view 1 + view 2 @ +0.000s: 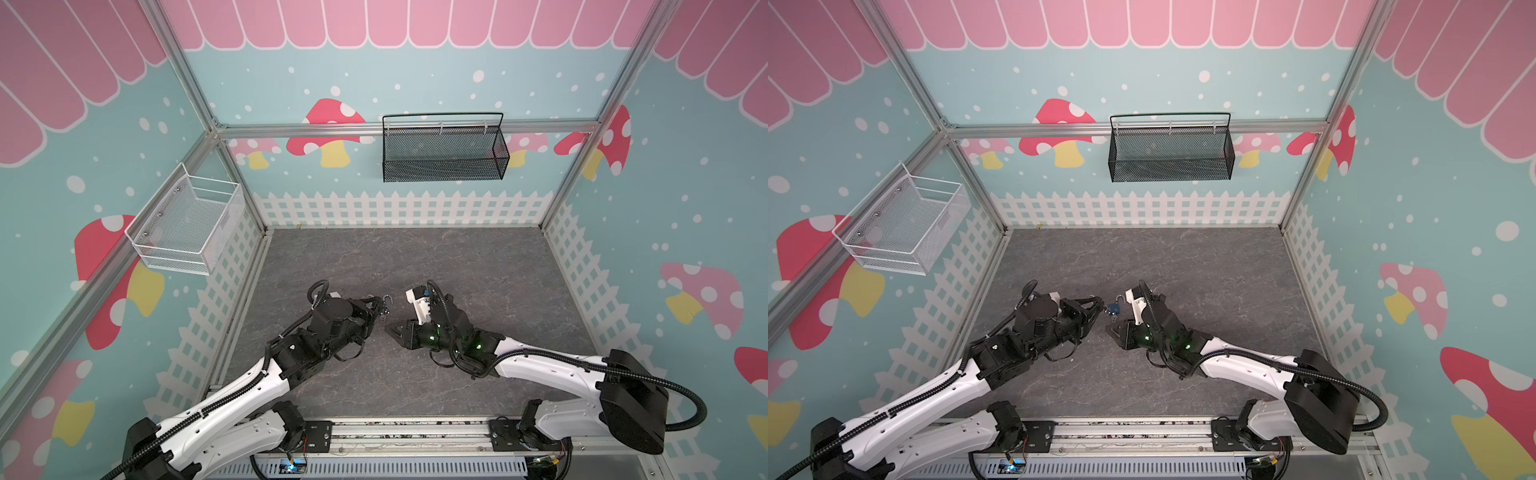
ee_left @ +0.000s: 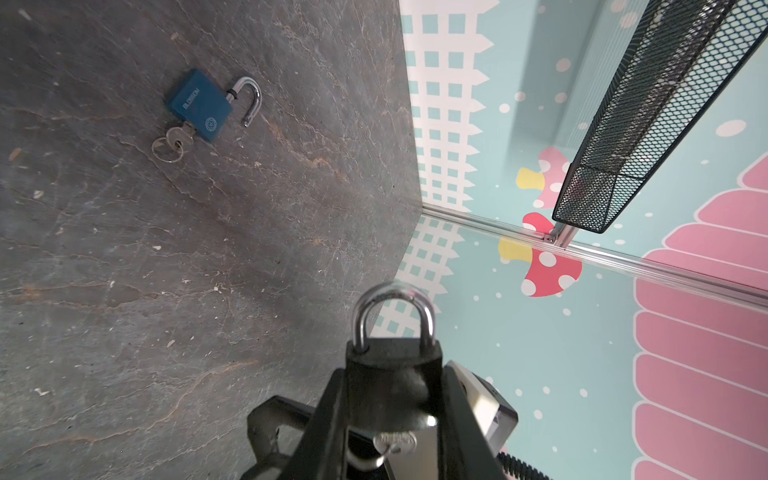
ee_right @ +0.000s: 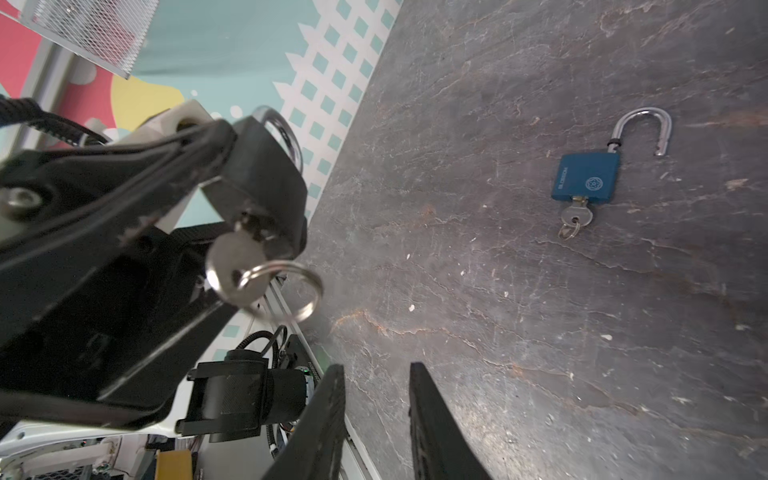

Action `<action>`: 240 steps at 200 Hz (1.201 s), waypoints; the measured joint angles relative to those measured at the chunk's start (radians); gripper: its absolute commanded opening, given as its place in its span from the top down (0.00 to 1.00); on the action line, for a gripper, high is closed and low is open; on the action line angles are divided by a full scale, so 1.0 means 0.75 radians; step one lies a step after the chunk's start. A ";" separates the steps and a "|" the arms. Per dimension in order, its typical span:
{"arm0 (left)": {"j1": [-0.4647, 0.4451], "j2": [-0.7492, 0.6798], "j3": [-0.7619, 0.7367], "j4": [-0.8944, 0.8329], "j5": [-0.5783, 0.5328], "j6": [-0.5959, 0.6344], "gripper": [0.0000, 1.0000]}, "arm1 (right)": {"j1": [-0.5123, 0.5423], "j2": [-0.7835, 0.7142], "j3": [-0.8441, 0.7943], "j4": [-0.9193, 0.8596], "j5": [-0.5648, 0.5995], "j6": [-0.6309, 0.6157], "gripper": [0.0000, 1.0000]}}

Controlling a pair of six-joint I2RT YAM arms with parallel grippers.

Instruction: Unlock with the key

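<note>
My left gripper (image 2: pixel 392 374) is shut on a black padlock (image 2: pixel 390 365), held off the floor with its silver shackle (image 2: pixel 392 316) closed. A silver key (image 3: pixel 237 262) with a split ring (image 3: pixel 291 291) sticks in the bottom of the black padlock (image 3: pixel 266 174). My right gripper (image 3: pixel 376 368) is open and holds nothing. It sits a short way back from the key, not touching it. In both top views the left gripper (image 1: pixel 379 305) and the right gripper (image 1: pixel 390 328) face each other over the middle of the grey floor.
A blue padlock (image 3: pixel 586 183) lies flat on the floor with its shackle swung open and its own key (image 3: pixel 575 216) in it; in a top view the blue padlock (image 1: pixel 1113 308) shows between the grippers. A black mesh basket (image 1: pixel 444 153) and a white wire basket (image 1: pixel 187 224) hang on the walls.
</note>
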 measured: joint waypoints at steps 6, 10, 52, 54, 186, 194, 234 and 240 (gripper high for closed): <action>0.000 0.000 0.000 -0.004 -0.001 0.003 1.00 | 0.001 -0.001 0.009 -0.009 0.011 -0.014 0.62; 0.000 0.000 0.001 -0.007 -0.001 0.004 1.00 | 0.004 -0.003 0.017 -0.015 0.022 -0.024 0.61; 0.000 0.010 0.034 -0.067 -0.010 0.044 1.00 | 0.025 -0.070 0.078 -0.061 0.128 -0.174 0.56; 0.000 0.012 0.038 -0.069 -0.010 0.047 1.00 | 0.025 -0.072 0.082 -0.063 0.131 -0.178 0.56; 0.000 0.015 0.074 -0.109 -0.013 0.103 1.00 | 0.022 -0.007 0.207 -0.150 0.139 -0.371 0.80; 0.000 0.016 0.076 -0.109 -0.013 0.104 1.00 | 0.022 -0.001 0.210 -0.150 0.135 -0.370 0.83; 0.000 0.022 0.089 -0.109 -0.009 0.112 1.00 | 0.022 0.002 0.217 -0.149 0.125 -0.385 0.99; 0.000 0.022 0.089 -0.109 -0.008 0.113 1.00 | 0.022 0.002 0.217 -0.149 0.123 -0.389 1.00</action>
